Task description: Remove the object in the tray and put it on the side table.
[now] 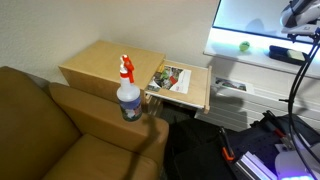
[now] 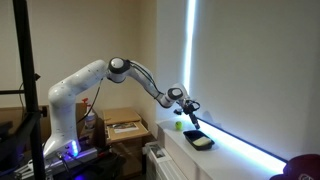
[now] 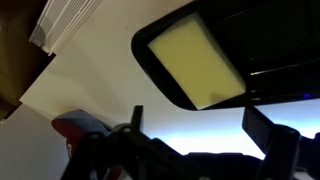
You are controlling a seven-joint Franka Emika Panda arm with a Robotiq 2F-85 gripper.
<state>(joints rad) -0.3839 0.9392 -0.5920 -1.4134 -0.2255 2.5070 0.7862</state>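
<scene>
The dark tray (image 2: 198,142) lies on the long white shelf. In the wrist view the tray (image 3: 150,58) holds a pale yellow-green object (image 3: 197,62) that fills only one end of its inside. My gripper (image 2: 191,111) hangs a little above the tray, open and empty. In the wrist view its two dark fingers (image 3: 198,112) stand wide apart over the white shelf, just short of the tray. The light-wood side table (image 1: 100,62) stands beside the sofa, far from the gripper.
A small bright green ball (image 1: 243,46) (image 2: 179,126) sits on the white shelf (image 1: 260,60), next to the tray. A spray bottle (image 1: 128,90) stands on the brown sofa arm (image 1: 90,120). Papers lie in the table's open drawer (image 1: 172,80). Cables hang at the right.
</scene>
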